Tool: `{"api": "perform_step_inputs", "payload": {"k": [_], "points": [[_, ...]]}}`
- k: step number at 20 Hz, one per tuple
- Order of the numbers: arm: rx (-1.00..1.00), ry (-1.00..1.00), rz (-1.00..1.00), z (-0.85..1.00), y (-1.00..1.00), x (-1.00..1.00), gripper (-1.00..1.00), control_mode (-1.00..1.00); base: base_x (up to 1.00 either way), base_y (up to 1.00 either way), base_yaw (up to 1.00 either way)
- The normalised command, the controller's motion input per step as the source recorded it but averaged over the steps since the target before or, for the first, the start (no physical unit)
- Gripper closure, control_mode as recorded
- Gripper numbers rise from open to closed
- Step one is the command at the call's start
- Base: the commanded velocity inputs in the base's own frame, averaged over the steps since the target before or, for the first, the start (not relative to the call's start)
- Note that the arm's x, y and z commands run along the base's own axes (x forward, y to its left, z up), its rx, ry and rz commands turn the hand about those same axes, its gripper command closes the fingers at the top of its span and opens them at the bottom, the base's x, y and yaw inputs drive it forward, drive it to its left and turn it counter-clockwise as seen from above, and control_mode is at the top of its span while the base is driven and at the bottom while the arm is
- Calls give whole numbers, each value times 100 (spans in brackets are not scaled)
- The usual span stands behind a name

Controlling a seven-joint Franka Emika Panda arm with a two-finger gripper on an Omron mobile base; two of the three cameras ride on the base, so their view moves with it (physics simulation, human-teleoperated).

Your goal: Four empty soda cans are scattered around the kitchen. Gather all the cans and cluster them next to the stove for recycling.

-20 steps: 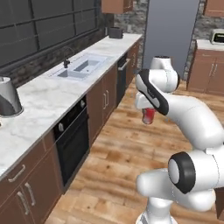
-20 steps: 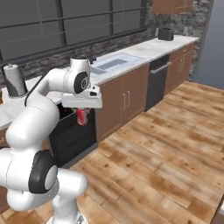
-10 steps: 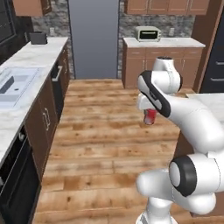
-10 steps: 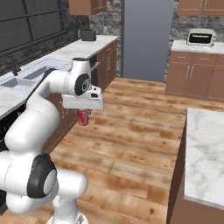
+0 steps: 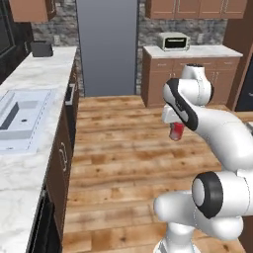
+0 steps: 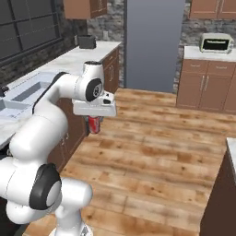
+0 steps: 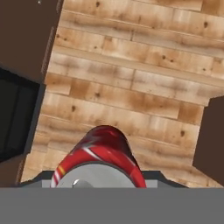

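Since the earlier frames the base had swung round, the views sweeping from the oven and sink run toward the fridge and wooden floor (image 5: pixel 118 148). The gripper (image 6: pixel 95 123) pinched a red soda can (image 5: pixel 176 131), carried above that floor. By my judgement, delivery beside the stove remained, with more cans to gather.

Red can (image 6: pixel 95 124) in fingers (image 6: pixel 88 120), above floor (image 6: pixel 156 152).
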Motion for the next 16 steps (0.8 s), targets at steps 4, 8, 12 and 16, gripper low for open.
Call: {"api": "perform_step_inputs", "payload": {"k": [4, 8, 12, 16], "points": [[0, 0, 0, 0, 0, 0, 100, 100, 100, 33, 0], [0, 0, 0, 0, 0, 0, 100, 100, 100, -6, -5], [0, 0, 0, 0, 0, 0, 100, 100, 100, -10, -31], [0, 0, 0, 0, 0, 0, 100, 100, 100, 0, -45]]}}
